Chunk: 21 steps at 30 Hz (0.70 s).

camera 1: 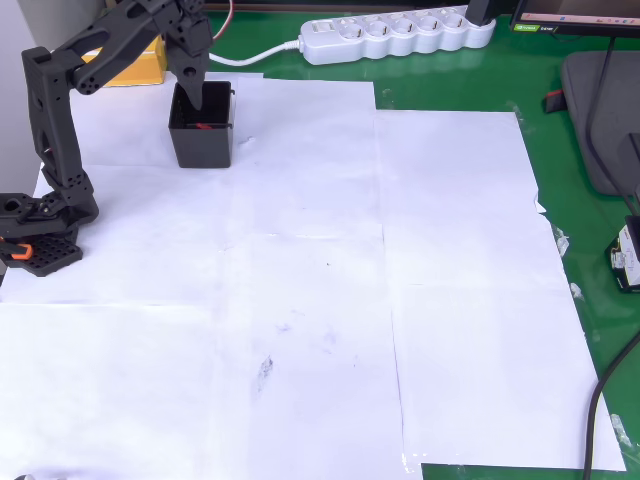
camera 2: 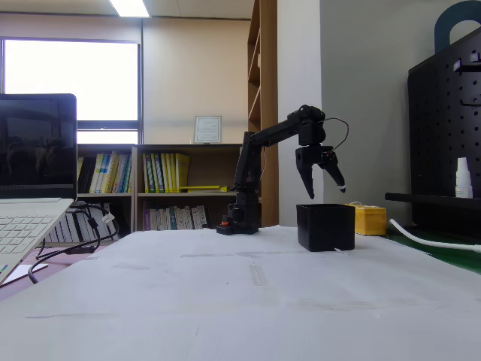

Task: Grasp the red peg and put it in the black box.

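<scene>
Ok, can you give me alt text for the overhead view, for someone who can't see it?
A black robot arm reaches over the black box at the upper left of a white paper-covered table, its gripper above the box opening. A small red peg lies inside the box; a yellow box sits behind.

Hidden parts around the black box

In the overhead view the gripper (camera 1: 200, 95) covers part of the black box (camera 1: 203, 140) opening, so the red peg (camera 1: 203, 126) shows only as a thin red sliver inside; in the fixed view the box wall (camera 2: 325, 227) hides its inside entirely. Behind the box, the yellow box (camera 1: 135, 65) is partly covered by the arm, and the power strip (camera 1: 400, 35) lies just below the top edge.
</scene>
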Each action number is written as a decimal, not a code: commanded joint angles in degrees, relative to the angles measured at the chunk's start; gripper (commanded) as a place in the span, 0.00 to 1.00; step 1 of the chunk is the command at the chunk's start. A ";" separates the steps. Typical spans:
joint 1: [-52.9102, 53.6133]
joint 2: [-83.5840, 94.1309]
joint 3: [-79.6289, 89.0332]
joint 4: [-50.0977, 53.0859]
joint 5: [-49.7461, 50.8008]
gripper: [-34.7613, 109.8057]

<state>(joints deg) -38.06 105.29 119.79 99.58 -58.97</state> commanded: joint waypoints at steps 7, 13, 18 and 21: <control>2.02 -6.68 4.92 3.16 -1.23 0.24; 7.65 -13.54 3.52 5.01 -5.36 0.24; 15.64 -21.09 -5.80 3.52 -9.32 0.24; 21.88 -25.75 -14.85 0.00 -12.30 0.24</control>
<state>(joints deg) -20.21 87.80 109.07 100.90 -68.73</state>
